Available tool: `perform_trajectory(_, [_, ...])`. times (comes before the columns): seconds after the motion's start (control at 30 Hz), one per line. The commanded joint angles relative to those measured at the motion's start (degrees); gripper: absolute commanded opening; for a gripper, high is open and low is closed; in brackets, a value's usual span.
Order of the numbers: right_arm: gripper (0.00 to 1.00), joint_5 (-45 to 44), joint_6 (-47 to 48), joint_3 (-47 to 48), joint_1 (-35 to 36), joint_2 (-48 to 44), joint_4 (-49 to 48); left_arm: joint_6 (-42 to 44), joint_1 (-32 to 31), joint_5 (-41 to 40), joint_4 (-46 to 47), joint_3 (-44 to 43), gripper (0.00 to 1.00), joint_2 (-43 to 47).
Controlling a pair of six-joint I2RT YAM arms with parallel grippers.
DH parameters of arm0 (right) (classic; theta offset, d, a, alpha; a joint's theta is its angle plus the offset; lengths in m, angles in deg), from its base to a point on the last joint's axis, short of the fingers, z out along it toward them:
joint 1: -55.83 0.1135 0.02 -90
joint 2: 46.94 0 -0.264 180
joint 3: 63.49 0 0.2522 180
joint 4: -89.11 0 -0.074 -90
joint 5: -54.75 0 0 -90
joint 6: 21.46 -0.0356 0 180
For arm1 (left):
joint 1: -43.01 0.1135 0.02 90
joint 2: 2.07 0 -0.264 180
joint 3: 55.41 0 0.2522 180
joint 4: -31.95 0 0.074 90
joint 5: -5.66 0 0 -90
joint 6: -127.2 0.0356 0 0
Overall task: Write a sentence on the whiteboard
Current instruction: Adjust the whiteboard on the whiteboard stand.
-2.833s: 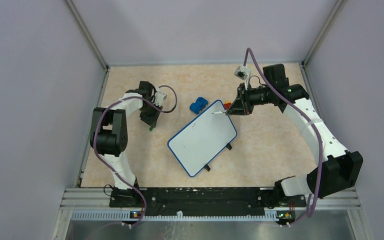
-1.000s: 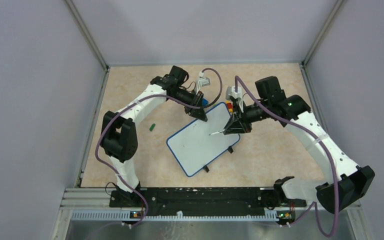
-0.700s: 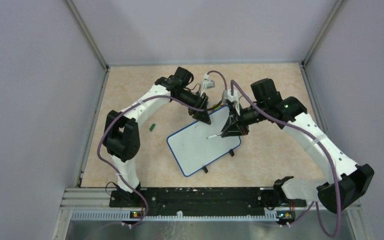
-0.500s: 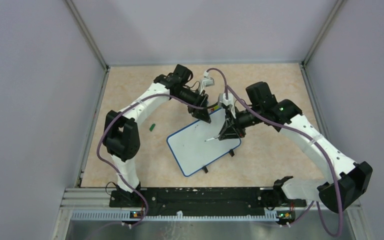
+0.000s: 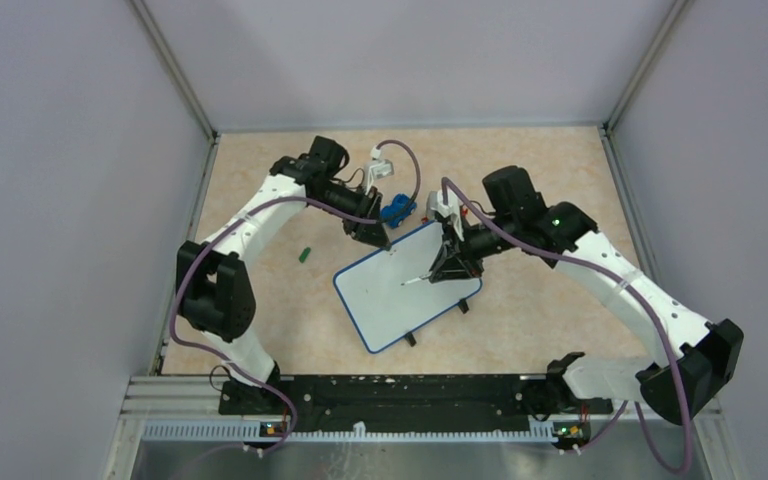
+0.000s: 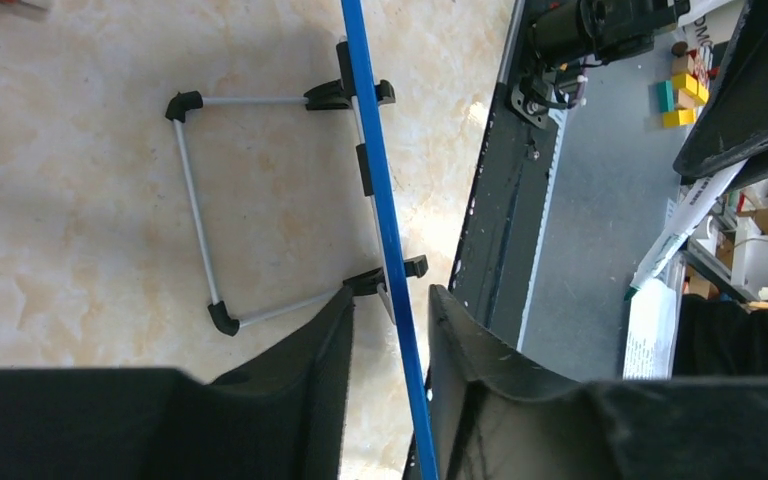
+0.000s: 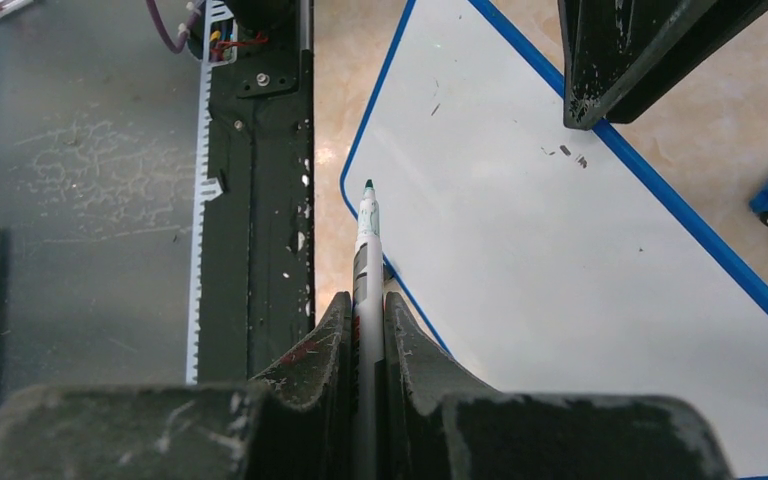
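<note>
1. The right pincer (image 7: 365, 305) is clamped on a green-tipped marker (image 7: 367, 235). The barrel runs straight out between the fingers, so the tip leads the wrist as a pen leads a hand.
2. From above, that tip hangs over the middle of the whiteboard (image 5: 385, 305), angled down at its face. Whether it touches the surface, I cannot tell.
3. The left pincer (image 6: 390, 315) stands with its jaws apart, astride the board's blue rim (image 6: 372, 170) at the far-left edge. A gap shows on each side of the rim, so nothing is gripped. I judge it is placed there to steady the board against the push of the marker.
4. The whiteboard lies askew in the middle of the bench (image 5: 540, 180), between the two arms, with its small black feet on the near-right edge. The left wrist view catches it edge-on, with a grey wire stand (image 6: 195, 200) folded out on one side.
5. The white face carries only a few faint specks and no green script, so the sentence looks not yet begun. The next move would be to close the left pincer on the board's rim.
6. Further out, a blue toy car (image 5: 397, 210) sits just beyond the board's far edge, near the left pincer. A small green piece (image 5: 303, 254) lies well apart to the left, too small to identify.
</note>
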State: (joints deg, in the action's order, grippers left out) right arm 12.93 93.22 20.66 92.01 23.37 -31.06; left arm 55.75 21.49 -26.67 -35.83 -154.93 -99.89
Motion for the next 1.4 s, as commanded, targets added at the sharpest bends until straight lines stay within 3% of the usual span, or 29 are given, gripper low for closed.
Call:
perform_trajectory(0.0, [0.0,0.3,-0.7,1.9,1.6,0.2,-2.6,1.3,-0.6,2.8,-0.2,-0.4,0.33,-0.4])
perform_trajectory(0.13, [0.0,0.2,-1.0,1.6,2.0,0.2,-2.6,1.2,-1.6,3.3,0.0,-1.8,0.25,-2.1])
perform_trajectory(0.33, [0.0,-0.2,-1.1,2.1,2.4,0.5,-2.7,0.5,-2.5,3.2,1.2,-3.6,0.21,-4.1])
perform_trajectory(0.53, [0.0,-0.6,-1.3,2.1,2.8,1.1,-3.2,-0.6,-3.3,2.6,3.1,-4.2,0.08,-5.1])
perform_trajectory(1.1, [0.0,-0.9,-1.4,3.1,4.0,2.5,-3.3,-6.0,-6.9,0.9,7.3,-6.9,0.03,-7.7])
perform_trajectory(1.13, [0.0,-1.0,-1.5,2.9,3.9,2.5,-3.5,-5.9,-7.0,0.9,7.2,-6.7,0.06,-7.8])
perform_trajectory(1.27, [0.0,-2.7,-2.5,1.5,4.1,2.0,-5.1,-3.6,-6.1,-0.3,4.2,-7.4,0.35,-7.3])
perform_trajectory(1.37, [0.0,-4.3,-4.5,-0.3,4.2,1.4,-8.8,-2.4,-2.4,1.0,2.0,-8.2,0.46,-5.2])
